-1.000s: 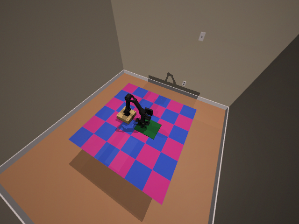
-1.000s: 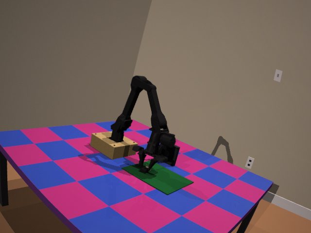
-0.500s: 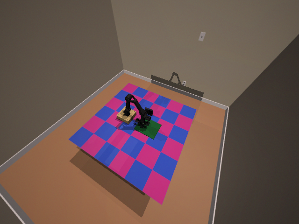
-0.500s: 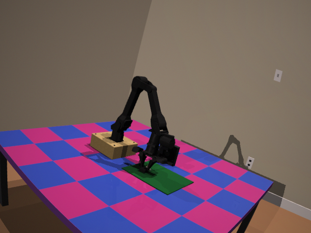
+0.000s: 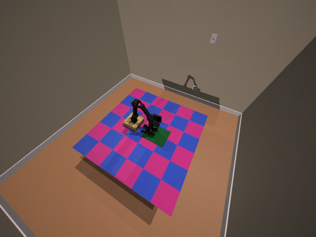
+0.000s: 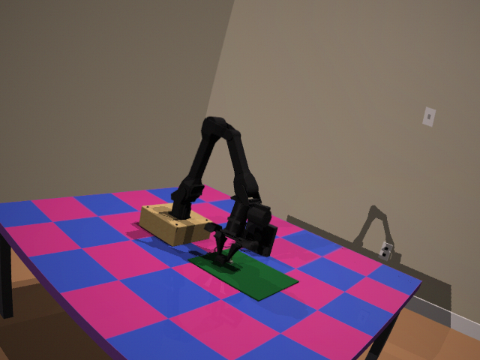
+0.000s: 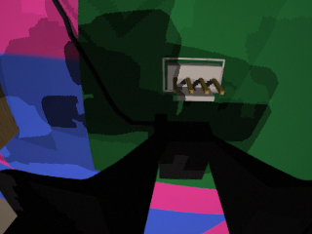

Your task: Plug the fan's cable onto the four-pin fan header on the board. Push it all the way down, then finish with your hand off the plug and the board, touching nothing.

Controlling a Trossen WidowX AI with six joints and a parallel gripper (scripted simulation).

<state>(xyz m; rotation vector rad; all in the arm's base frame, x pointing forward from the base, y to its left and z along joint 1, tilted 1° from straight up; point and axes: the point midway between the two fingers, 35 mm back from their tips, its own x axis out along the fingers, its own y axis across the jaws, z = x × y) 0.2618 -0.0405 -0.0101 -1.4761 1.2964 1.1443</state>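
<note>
Nearest your wrist camera, the two dark fingers of the gripper (image 7: 185, 163) fill the lower frame, and you can see them pinching the black plug (image 7: 183, 156) between their tips; the plug's lower edge is lost in shadow, so its outline is hard to trace. Just beyond the plug, on the green board (image 7: 260, 19), sits the four-pin fan header (image 7: 194, 80), a pale open housing with brassy pins showing inside; the plug is just short of the header and not seated on it. You won't find any readable writing, brand or label on the header, the board or the plug. The thin black cable (image 7: 65, 19) runs from the plug away past the header's left side and leaves the frame at the top, so its far end is cut off. In the exterior view, the gripper (image 6: 224, 251) points down at the board's near-left corner, though the plug and header are too small and dark there to separate. Behind the header stands the wooden base block (image 6: 174, 224) that carries the arm (image 6: 232, 154), on the pink and blue checkered table (image 6: 116, 310). Beyond that, the wall carries a blank switch plate (image 6: 428, 116).
</note>
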